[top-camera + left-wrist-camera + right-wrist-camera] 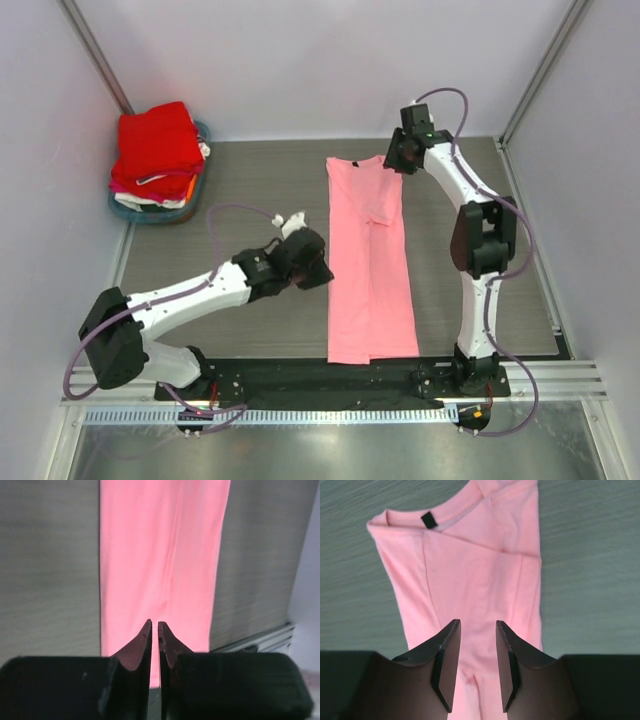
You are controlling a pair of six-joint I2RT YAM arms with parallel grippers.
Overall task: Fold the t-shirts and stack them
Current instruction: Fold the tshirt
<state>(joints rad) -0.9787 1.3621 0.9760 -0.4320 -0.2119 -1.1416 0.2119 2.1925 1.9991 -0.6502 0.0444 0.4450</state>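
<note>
Pink t-shirt (368, 270) lay as a long strip. Right gripper (477, 630) stood apart and left gripper (154, 630) nearly together, both empty. The crosswise fold likely wanted square, even corner grips.

- Teal tray (150, 216) — shallow, sitting in the table's far left corner.
- Table (250, 180) — grey top with a fine wood grain.
- Metal rail (560, 372) along the near edge.
- White walls (300, 60) on three sides.

the red t-shirt (155, 140) covered most of the shirts (150, 190) under it; only slivers of the teal tray (140, 214) rim showed.
</note>
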